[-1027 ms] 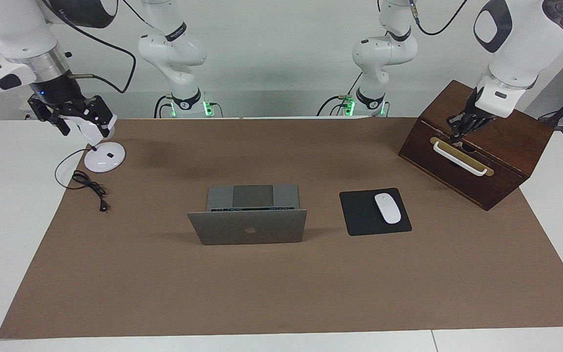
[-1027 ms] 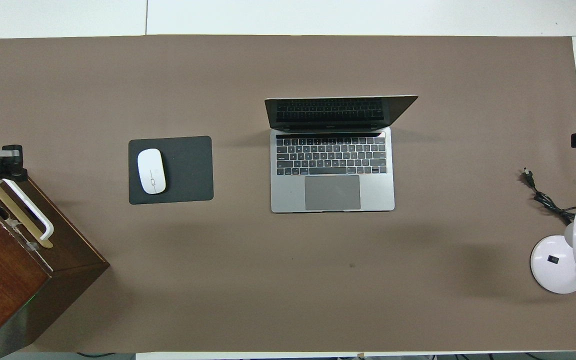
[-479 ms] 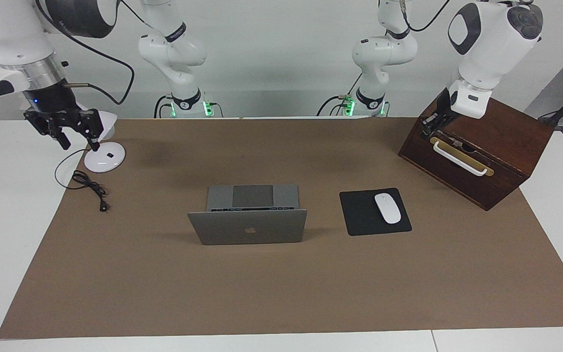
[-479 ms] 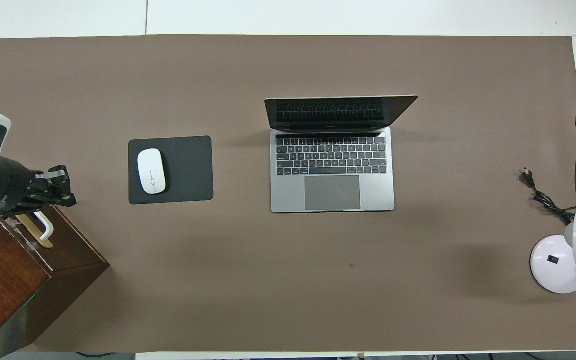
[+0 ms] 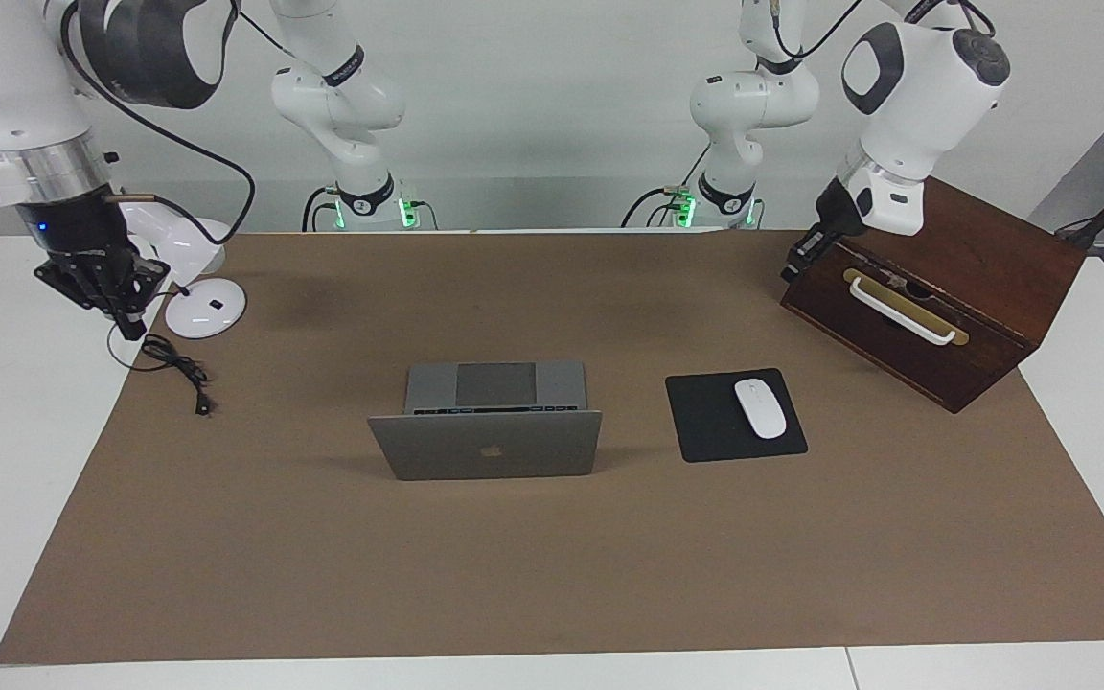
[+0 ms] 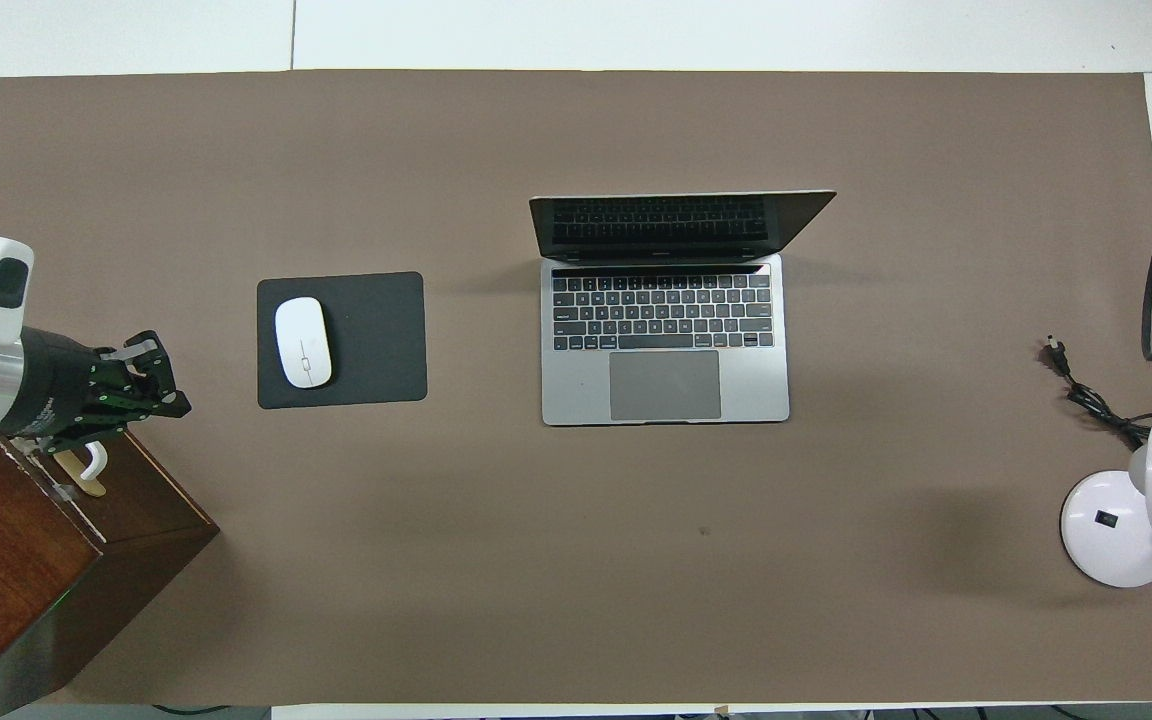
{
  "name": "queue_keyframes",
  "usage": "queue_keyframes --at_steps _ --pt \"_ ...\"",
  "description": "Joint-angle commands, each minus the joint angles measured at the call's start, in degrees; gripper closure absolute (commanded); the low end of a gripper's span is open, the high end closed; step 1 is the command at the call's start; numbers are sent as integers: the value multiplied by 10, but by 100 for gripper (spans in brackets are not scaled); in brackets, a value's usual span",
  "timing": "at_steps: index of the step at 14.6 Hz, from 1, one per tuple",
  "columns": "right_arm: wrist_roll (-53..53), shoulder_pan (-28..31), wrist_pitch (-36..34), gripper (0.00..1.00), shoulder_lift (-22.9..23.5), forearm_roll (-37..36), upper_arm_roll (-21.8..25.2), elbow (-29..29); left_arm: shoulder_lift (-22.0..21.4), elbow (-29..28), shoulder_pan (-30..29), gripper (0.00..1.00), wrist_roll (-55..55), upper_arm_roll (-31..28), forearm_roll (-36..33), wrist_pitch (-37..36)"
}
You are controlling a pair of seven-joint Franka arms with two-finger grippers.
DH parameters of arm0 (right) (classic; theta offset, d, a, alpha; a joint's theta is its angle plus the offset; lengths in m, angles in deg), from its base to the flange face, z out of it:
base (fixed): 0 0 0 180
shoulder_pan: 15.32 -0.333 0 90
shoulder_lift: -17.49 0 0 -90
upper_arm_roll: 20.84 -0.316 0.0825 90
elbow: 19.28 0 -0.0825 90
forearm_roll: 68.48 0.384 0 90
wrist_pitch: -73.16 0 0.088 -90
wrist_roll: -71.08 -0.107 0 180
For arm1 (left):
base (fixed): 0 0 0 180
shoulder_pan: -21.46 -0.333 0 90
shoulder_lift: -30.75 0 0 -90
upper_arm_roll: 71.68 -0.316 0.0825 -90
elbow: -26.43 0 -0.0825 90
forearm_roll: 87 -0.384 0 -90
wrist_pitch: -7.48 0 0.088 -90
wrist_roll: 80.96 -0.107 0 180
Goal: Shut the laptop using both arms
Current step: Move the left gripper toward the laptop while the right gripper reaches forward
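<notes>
The silver-grey laptop [image 5: 485,446] stands open in the middle of the brown mat, its lid with the dark apple logo nearly upright. The overhead view shows its dark keyboard and grey trackpad [image 6: 664,340]. My left gripper [image 5: 799,257] hangs in the air by the corner of the wooden box, well off the laptop toward the left arm's end. It also shows in the overhead view [image 6: 168,385]. My right gripper [image 5: 126,309] hangs over the mat's edge beside the lamp base, at the right arm's end. It is out of the overhead view.
A black mouse pad [image 5: 710,422] with a white mouse [image 5: 760,408] lies beside the laptop toward the left arm's end. A wooden box [image 5: 935,307] with a white handle stands past it. A white desk lamp [image 5: 205,307] and a black cable [image 5: 178,369] lie at the right arm's end.
My left gripper has left the box's handle and moved past the box's corner toward the middle of the table. My right gripper has turned and moved off the lamp toward the mat's edge.
</notes>
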Motion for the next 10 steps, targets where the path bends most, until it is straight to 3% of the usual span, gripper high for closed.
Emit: queue_keyframes --at_steps 1,10 --pt "-22 3 2 100 62 12 -8 -67 -25 -72 50 100 77 -3 19 89" --pt "-109 -64 7 100 219 -12 -4 -241 18 -112 119 100 333 -3 128 216"
